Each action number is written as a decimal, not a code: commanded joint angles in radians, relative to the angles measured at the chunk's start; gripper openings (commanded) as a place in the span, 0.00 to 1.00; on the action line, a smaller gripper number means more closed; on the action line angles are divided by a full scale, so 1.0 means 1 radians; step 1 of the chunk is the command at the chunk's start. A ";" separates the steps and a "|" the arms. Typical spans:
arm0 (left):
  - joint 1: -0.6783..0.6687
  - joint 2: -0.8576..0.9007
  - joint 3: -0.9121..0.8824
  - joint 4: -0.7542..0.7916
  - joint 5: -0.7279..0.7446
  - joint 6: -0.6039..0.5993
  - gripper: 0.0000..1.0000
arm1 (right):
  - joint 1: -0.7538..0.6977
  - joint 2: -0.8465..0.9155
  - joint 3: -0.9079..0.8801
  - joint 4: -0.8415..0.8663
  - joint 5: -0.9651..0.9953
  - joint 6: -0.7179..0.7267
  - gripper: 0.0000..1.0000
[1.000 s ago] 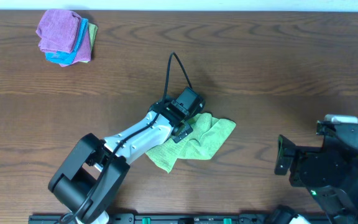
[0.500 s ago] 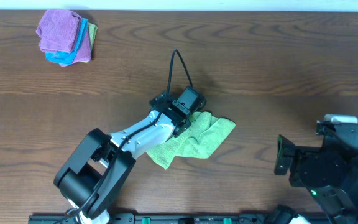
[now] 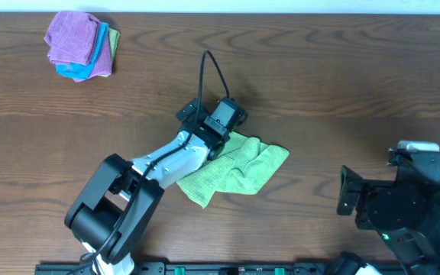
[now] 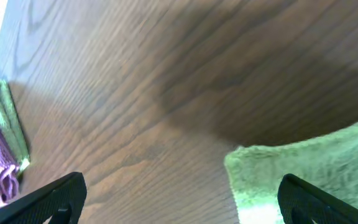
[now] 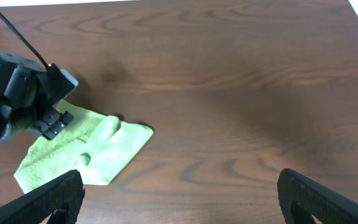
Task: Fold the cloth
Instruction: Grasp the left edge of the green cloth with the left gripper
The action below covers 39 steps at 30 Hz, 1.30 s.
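Observation:
The lime-green cloth (image 3: 239,168) lies rumpled and partly doubled over near the middle of the wooden table. It also shows in the left wrist view (image 4: 319,165) and the right wrist view (image 5: 89,149). My left gripper (image 3: 207,128) is open and empty at the cloth's far-left edge, its fingers spread wide over bare wood (image 4: 182,190), with one finger over the cloth corner. My right gripper (image 3: 350,191) is open and empty at the near right, well away from the cloth (image 5: 180,186). I see no white tag.
A pile of folded cloths (image 3: 79,44), purple on top with light blue and a green edge, sits at the far left corner; it shows at the left edge of the left wrist view (image 4: 2,149). The left arm's cable (image 3: 208,72) loops above the wrist.
My left gripper has moved off the cloth, up and to the left, to its far-left edge. The cloth and the right arm have stayed put.

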 commanded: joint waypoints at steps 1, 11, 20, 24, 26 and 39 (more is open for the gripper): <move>0.003 0.019 0.011 -0.024 0.036 -0.001 1.00 | 0.009 0.002 -0.005 0.002 0.008 0.012 0.99; 0.003 0.019 0.011 -0.044 0.134 -0.029 0.67 | 0.009 0.002 -0.005 0.007 0.008 0.012 0.99; -0.017 0.006 0.042 -0.084 0.048 -0.126 0.06 | 0.009 0.002 -0.005 0.007 0.009 0.012 0.99; -0.034 -0.013 0.055 -0.089 0.053 -0.164 0.06 | 0.009 0.002 -0.005 0.006 0.009 0.012 0.99; -0.046 -0.019 0.055 -0.093 0.053 -0.190 0.06 | 0.009 0.002 -0.005 0.006 0.009 0.011 0.99; -0.061 -0.024 0.055 -0.129 0.304 -0.257 0.05 | 0.009 0.002 -0.005 0.005 0.008 0.000 0.99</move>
